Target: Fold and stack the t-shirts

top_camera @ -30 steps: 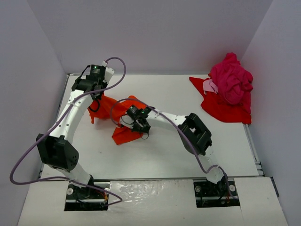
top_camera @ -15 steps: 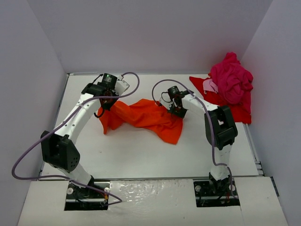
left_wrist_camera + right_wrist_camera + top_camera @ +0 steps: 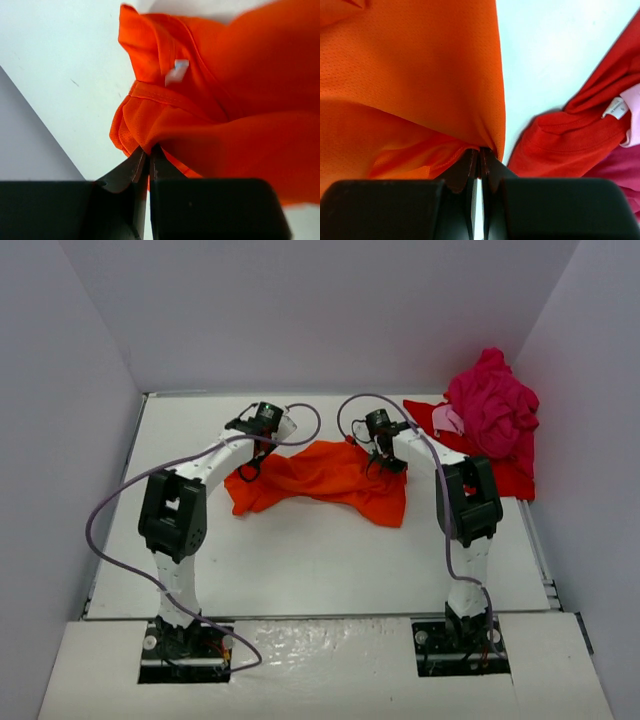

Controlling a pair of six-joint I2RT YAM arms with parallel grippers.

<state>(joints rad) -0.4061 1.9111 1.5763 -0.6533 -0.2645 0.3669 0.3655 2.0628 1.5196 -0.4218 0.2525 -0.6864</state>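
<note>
Both ends of the orange-red t-shirt (image 3: 330, 478) are pinched: the left gripper (image 3: 145, 150) is clenched near its collar, the right gripper (image 3: 481, 150) on the opposite edge. It stretches across the desk's (image 3: 300, 560) far middle. At far right, the magenta t-shirt (image 3: 495, 408) is heaped on the red t-shirt (image 3: 470, 478).

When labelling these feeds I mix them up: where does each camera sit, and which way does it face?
Top external: above and behind the bases, looking down on the table; both arms show whole.
Left wrist: on the left arm's wrist, looking along the left gripper, shut on the orange-red t-shirt near its collar.
Right wrist: on the right arm's wrist, looking along the right gripper, shut on that shirt's edge; red t-shirt beyond.
Shared: all three show the orange-red t-shirt.
</note>
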